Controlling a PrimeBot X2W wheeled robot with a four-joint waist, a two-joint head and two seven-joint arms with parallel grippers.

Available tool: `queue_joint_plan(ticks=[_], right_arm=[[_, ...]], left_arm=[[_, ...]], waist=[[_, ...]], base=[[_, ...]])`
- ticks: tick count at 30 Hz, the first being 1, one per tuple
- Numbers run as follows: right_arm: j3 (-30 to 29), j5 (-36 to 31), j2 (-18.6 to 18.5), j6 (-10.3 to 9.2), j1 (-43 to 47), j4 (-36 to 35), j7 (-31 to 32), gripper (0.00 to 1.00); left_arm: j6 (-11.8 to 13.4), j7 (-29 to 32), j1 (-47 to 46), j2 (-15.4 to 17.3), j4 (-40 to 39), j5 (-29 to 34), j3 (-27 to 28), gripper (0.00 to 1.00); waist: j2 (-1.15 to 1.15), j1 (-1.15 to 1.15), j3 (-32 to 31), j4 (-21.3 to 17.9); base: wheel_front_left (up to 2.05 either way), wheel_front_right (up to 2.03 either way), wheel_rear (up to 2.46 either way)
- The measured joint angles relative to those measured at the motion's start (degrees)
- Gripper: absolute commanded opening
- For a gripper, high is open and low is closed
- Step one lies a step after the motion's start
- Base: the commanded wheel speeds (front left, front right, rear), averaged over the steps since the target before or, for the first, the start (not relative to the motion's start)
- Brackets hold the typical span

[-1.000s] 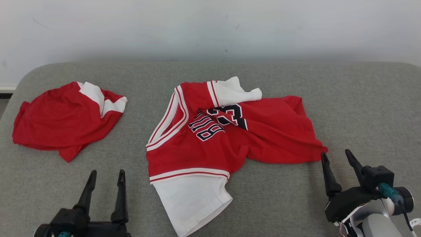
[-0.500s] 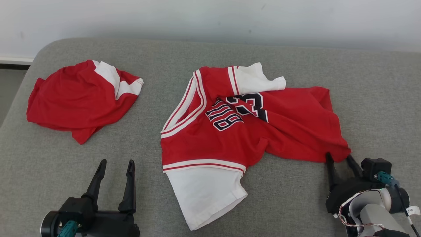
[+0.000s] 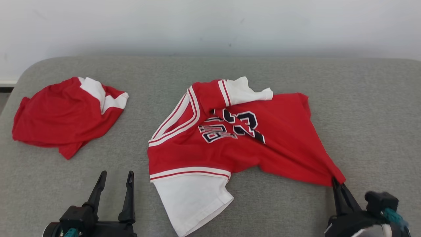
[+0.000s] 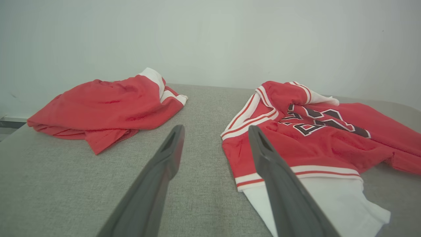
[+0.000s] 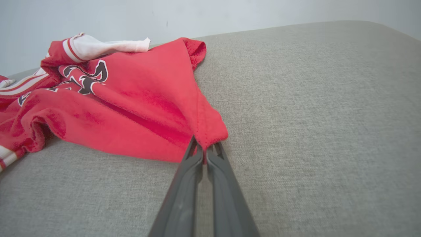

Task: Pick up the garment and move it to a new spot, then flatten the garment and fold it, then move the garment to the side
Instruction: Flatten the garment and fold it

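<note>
Cut off at lower right, the right jaws pinched a corner of the red garment point(image 3: 283, 138), its black lettering creased and half-hidden. The left jaws stood wide.

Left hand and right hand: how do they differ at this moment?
The left hand stands open, fingers apart; the right hand is shut. The left hand holds nothing; the right hand pinches a corner of the jersey. Both sit low over the grey surface, fingers pointing forward.
</note>
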Motion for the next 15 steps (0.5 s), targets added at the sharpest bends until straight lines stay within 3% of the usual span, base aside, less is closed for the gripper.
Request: queue_joint_plan(ticks=[4, 6, 7, 15], right_arm=[[-1.01, 1.08, 0.15, 0.00, 5.69, -5.64, 1.09, 0.00], [-1.68, 1.86, 0.63, 0.00, 7.49, -8.16, 1.49, 0.58], [-1.96, 1.54, 0.62, 0.00, 8.11, -8.89, 1.90, 1.00], [-5.34, -3.24, 1.47, 0.00, 10.07, -16.39, 1.23, 1.00]], left_arm=[[-0.08, 0.00, 0.14, -0.14, 0.15, 0.02, 0.00, 1.00], [-0.12, 0.00, 0.22, -0.15, 0.21, 0.02, 0.36, 1.00], [-0.14, 0.00, 0.24, -0.16, 0.24, 0.03, 0.34, 1.00], [-0.37, 0.00, 1.41, -0.32, -0.01, 0.60, 0.94, 1.00]], waist=[[0.00, 0.00, -0.66, -1.85], [0.00, 0.00, -0.89, -2.72], [0.00, 0.00, -0.99, -3.14], [0.00, 0.00, -2.40, -4.86]], base=[[0.00, 0.00, 0.00], [0.00, 0.00, 0.00], [0.00, 0.00, 0.00], [0.00, 0.00, 0.00]])
